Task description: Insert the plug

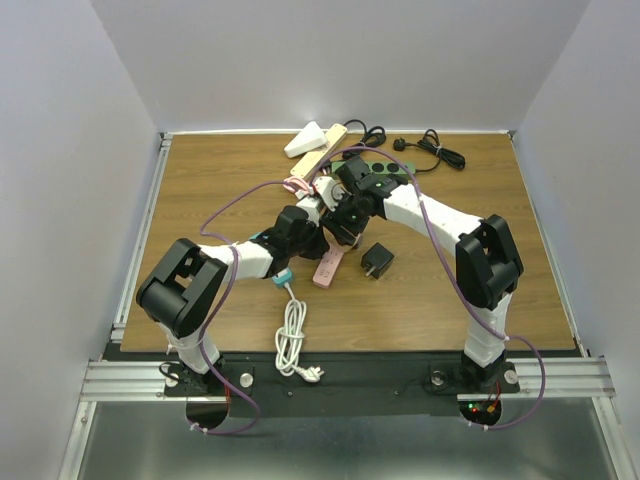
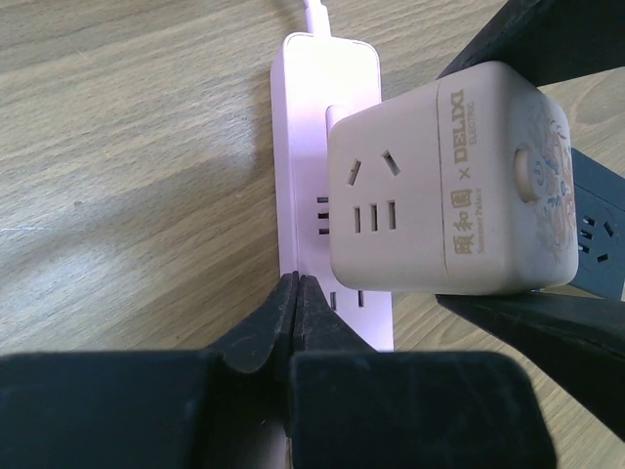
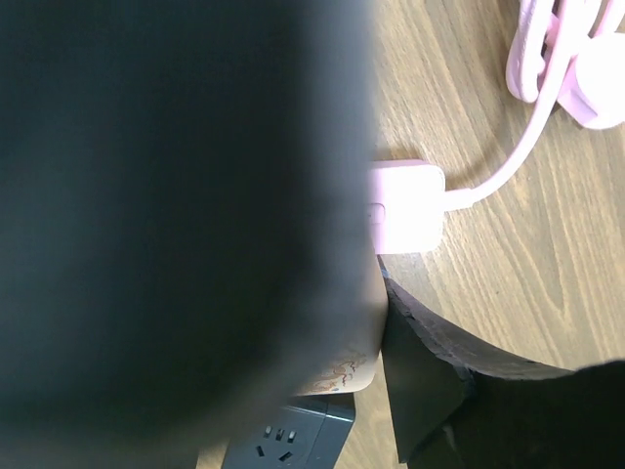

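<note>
Well, top view: both arms meet mid-table over the long pale-pink plastic power strip (image 1: pixel 329 268), w/ a small black cube adapter (image 1: pixel 377 260) just beside it. Left wrist view: left gripper (image 2: pixel 296 293) pinched fully shut on nothing, tips at the strip's long edge, prob. pinning it. The right gripper (image 2: pixel 508 186) clamps the cream plastic cube plug (image 2: pixel 439 186) over the strip's sockets. Right wrist view: mostly blocked, strip's corded end shows. Step looks like seating; can't tell if prongs are in. Next needs alignment, then a straight push down.

2x cube socket adapters: beige plastic cube adapter (image 2: pixel 449 186), black cube adapter (image 1: pixel 377 260). 3x long pwr strips: pink flat strip (image 2: pixel 322 147), cream strip (image 1: pixel 326 150), dark green strip (image 1: pixel 385 162) (partly hid.). 4x loose coiled cords: white cord (image 1: pixel 290 338), 2 black cords, pink cord. 1x white wedge-shaped block (image 1: pixel 303 141)
</note>
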`<state>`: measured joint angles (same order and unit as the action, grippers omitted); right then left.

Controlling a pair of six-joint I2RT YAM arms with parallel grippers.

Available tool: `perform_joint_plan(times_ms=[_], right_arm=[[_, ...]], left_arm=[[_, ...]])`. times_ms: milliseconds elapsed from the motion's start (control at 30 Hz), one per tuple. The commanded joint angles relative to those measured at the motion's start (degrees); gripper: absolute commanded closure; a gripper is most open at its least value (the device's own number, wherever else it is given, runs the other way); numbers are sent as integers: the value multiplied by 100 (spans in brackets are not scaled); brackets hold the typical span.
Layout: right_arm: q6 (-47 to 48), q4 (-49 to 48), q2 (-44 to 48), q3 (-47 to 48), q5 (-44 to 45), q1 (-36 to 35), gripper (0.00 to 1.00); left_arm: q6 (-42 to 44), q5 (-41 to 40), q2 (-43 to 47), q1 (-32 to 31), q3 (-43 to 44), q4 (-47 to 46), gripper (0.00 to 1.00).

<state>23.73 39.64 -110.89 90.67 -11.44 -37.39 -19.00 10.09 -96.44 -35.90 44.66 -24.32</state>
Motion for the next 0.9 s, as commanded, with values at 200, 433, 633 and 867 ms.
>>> perform_joint_plan(times_ms=[200, 433, 633, 867], right_arm=[[458, -62, -345, -322, -245, -155, 99], [510, -35, -521, -147, -209, -155, 99], [633, -53, -705, 91, -86, -155, 99], [563, -123, -838, 65, 28, -164, 100]], left_arm=[[-7, 450, 29, -136, -230, 603, 98], [11, 459, 29, -137, -230, 595, 98], [-24, 459, -24, -137, -248, 568, 98], [-165, 336, 90, -119, -344, 612, 98]])
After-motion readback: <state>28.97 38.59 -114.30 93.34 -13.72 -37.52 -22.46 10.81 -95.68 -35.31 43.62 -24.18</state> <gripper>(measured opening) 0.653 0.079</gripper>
